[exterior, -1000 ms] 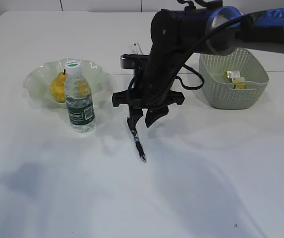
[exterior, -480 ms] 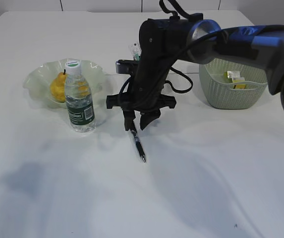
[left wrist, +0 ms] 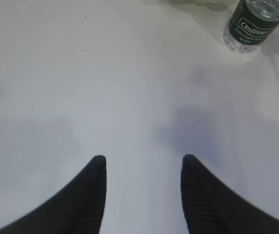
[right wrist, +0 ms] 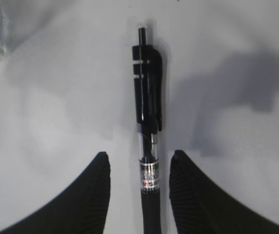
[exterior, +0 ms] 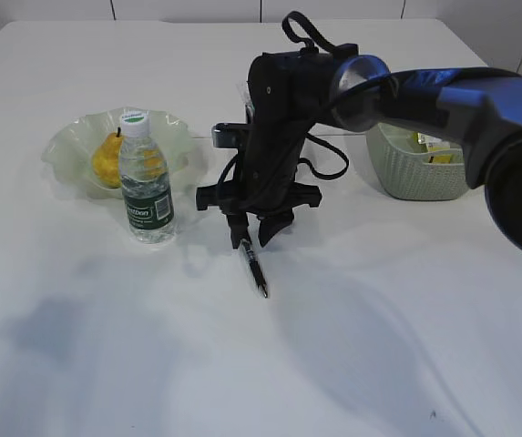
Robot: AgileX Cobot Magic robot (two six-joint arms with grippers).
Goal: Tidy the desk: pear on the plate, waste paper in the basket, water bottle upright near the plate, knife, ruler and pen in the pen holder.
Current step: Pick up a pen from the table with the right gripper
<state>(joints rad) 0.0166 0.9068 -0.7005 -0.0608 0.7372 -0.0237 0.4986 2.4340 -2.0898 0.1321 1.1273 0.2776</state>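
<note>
Pen: a black click pen (right wrist: 148, 146) is seen lying flat on the white table (exterior: 379, 309); in the right wrist view it runs straight up the gap between the two fingers, its clip end pointing away from the camera.
Right gripper: the right gripper (exterior: 253, 229) is held low over the upper end of the pen, fingers pointing down; the jaws are spread apart, one finger on each side of the barrel, and a sliver of table is visible between each finger and the pen, so nothing is clamped.
Left gripper: the left gripper (left wrist: 143, 163) is shown only by its own wrist camera, parted over bare table with nothing between its fingers; the base of the water bottle is seen far off at the top right of that view.
Water bottle: the water bottle (exterior: 146, 177) is stood upright just in front of the plate, to the left of the pen and clear of it.
Plate: a pale ruffled glass plate (exterior: 65, 146) is set behind the bottle, with the yellow pear (exterior: 106, 161) resting in it.
Basket: the light green woven basket (exterior: 406, 173) is placed to the right, partly hidden by the arm; some scraps are visible inside.
Open room: wide bare table is left in front of the pen and on both sides of it.
Edges: the far table edge is seen well behind the plate and basket.
</note>
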